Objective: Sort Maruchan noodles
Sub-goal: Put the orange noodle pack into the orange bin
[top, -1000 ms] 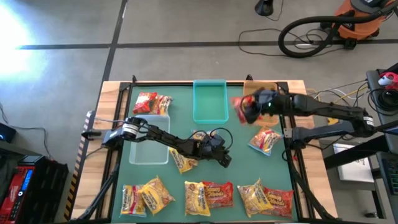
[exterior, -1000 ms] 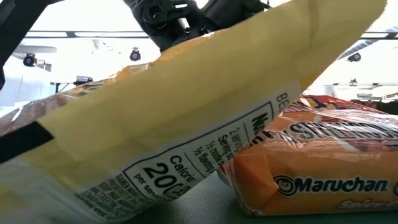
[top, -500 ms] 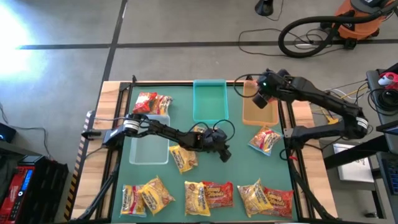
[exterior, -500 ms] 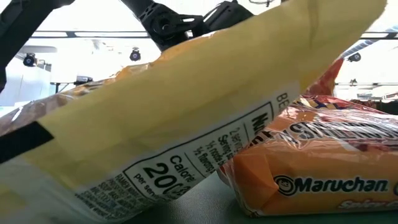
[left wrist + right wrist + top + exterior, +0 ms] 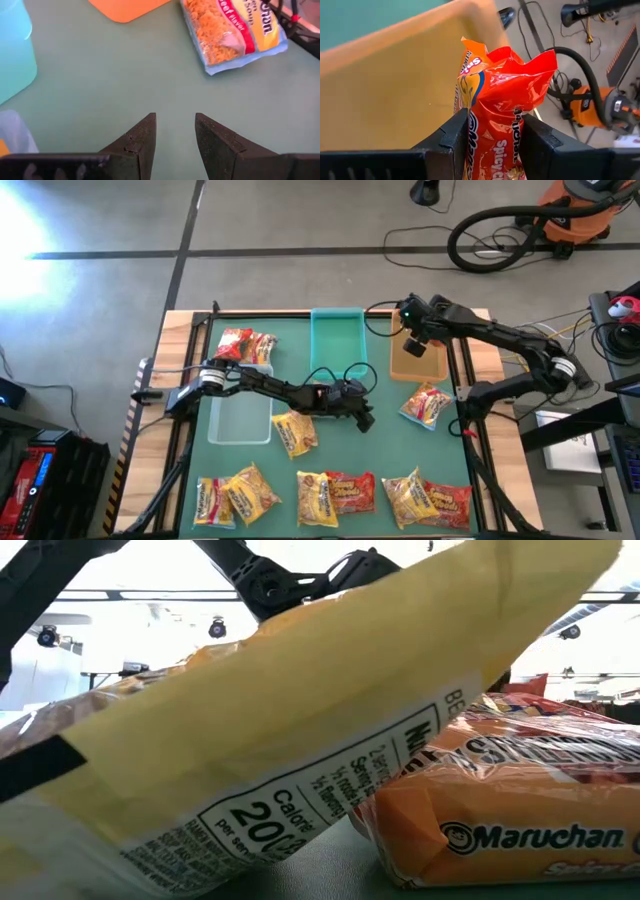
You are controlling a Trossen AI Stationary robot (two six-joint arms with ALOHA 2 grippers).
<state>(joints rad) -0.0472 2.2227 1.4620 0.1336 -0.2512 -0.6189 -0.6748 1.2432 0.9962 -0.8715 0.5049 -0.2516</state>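
Maruchan packets lie flat on the green table: a red and yellow pair [image 5: 245, 345] at the far left, a yellow one [image 5: 295, 432] mid-table, one [image 5: 427, 405] at the right, and a row [image 5: 335, 492] along the near edge. My right gripper [image 5: 413, 330] hangs over the tan tray [image 5: 420, 362], shut on a red packet [image 5: 495, 100]. My left gripper [image 5: 362, 415] is open above bare table at the middle [image 5: 175, 130], with the pink-banded packet [image 5: 235, 30] ahead of it. My right gripper pinches the red packet's body [image 5: 492, 135] between its two fingers. The crimped end [image 5: 525, 62] sticks out beyond the fingertips. The packet is lifted clear above the tan tray's floor [image 5: 385, 100].
A teal tray [image 5: 338, 340] sits at the far middle and a clear tray [image 5: 240, 410] at the left under my left arm. In the low view a yellow packet [image 5: 250, 760] and an orange one [image 5: 520, 820] fill the foreground. A vacuum and hose [image 5: 500, 230] lie on the floor beyond.
My right gripper carried the red packet from beside the teal tray toward the far right and now holds it over the tan tray. My left gripper shifted a little toward the far edge, staying open near the table's middle.
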